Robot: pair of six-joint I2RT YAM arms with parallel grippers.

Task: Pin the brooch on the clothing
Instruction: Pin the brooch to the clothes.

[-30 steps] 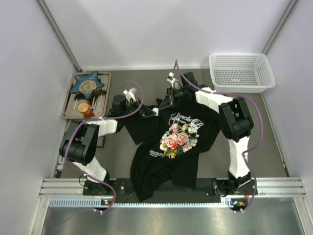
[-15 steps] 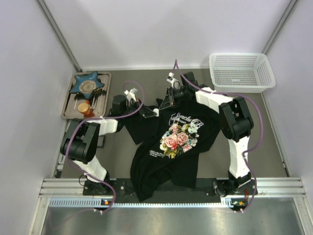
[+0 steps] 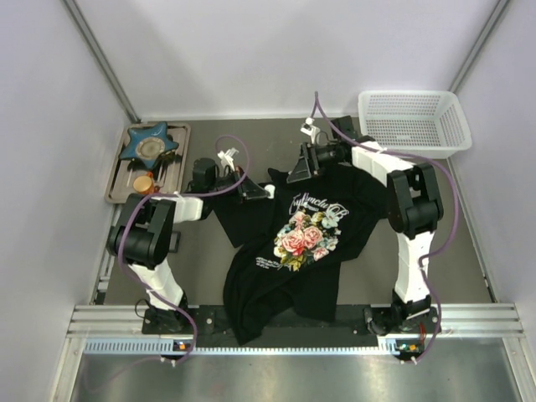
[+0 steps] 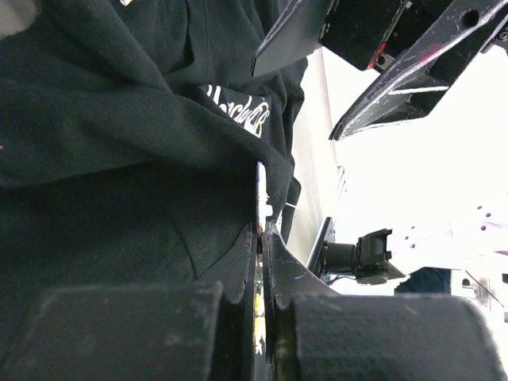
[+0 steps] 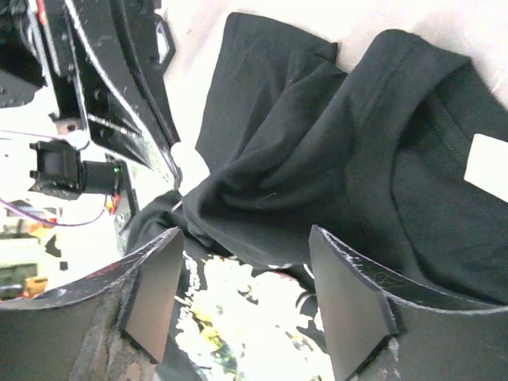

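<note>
Now the right gripper, jaws spread and empty, is backing away far-right off the T-shirt collar while the left gripper is pinching the brooch edge-on against the left-shoulder fabric, so pinning is probably underway.

Shirt centre; tray back left; basket back right.

The left arm and right arm are shelled white, jointed black and trailed by purple cables; the right pincer is scuffed black.
</note>
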